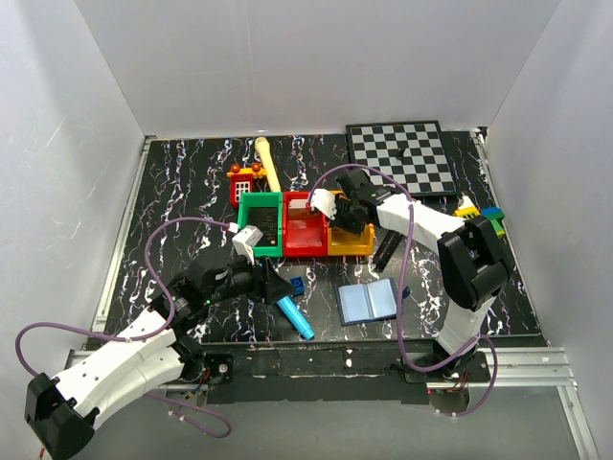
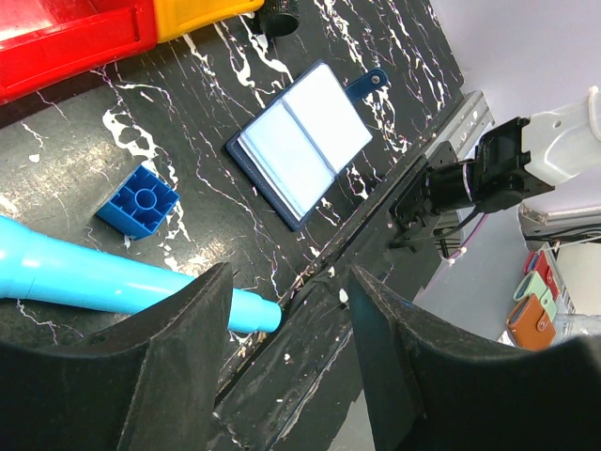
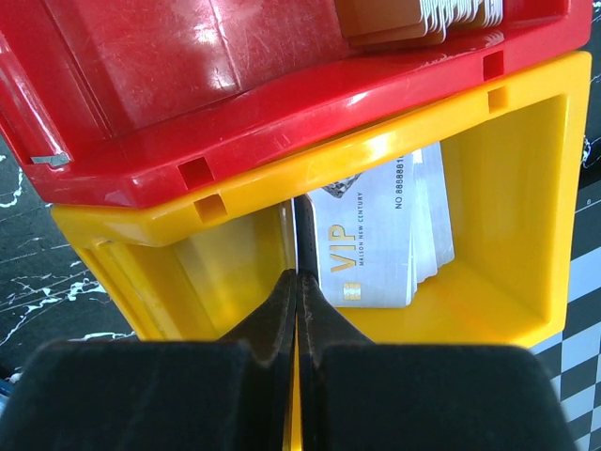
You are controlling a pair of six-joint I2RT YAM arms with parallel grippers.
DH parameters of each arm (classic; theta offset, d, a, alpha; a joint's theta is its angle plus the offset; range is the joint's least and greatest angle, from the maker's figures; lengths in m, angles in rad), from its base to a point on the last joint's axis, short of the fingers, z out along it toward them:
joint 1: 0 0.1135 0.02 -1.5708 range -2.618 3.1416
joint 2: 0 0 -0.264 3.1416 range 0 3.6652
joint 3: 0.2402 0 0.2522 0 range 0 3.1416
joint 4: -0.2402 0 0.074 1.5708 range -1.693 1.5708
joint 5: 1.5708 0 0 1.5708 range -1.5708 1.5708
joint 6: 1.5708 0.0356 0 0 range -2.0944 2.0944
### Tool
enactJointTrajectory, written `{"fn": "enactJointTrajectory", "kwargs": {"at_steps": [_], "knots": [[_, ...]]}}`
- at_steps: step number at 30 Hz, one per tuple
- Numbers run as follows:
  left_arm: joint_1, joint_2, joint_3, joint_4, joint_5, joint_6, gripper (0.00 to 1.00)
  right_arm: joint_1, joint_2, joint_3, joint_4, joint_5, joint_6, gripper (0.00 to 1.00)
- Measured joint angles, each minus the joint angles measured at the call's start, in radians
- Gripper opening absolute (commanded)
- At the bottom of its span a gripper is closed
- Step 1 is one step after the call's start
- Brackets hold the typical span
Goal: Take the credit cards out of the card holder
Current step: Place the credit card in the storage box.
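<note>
The card holder [image 1: 369,302] lies open on the black table, light blue-grey inside up; it also shows in the left wrist view [image 2: 300,141]. My right gripper [image 1: 350,216] hangs over the yellow bin [image 1: 352,247]; in its wrist view the gripper [image 3: 299,277] is shut on a thin dark credit card [image 3: 305,235] seen edge-on. A few silver VIP cards [image 3: 376,244] lie in the yellow bin [image 3: 526,141]. My left gripper [image 1: 278,287] is open and empty, well above the table, left of the card holder.
A red bin [image 1: 305,240] and a green bin [image 1: 261,225] stand left of the yellow one. A cyan toy microphone [image 2: 94,277] and a small blue brick [image 2: 138,200] lie by my left gripper. A chessboard [image 1: 402,158] is at the back right.
</note>
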Motion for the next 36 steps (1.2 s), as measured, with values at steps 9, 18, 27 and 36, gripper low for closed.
{"fn": "enactJointTrajectory", "kwargs": {"at_steps": [9,18,27,36], "knots": [[0.000,0.006,0.000,0.002,0.004,-0.001,0.51,0.000,0.007,0.013,-0.020,0.001,-0.030,0.01],[0.000,0.011,0.000,0.015,0.021,-0.003,0.52,0.000,0.020,0.034,-0.045,0.016,-0.070,0.01],[0.000,0.013,0.000,0.016,0.024,-0.004,0.52,0.000,0.031,0.047,-0.046,0.048,-0.072,0.11],[0.000,0.019,0.000,0.015,0.026,-0.005,0.52,0.000,0.040,0.062,-0.037,0.087,-0.066,0.26]]}}
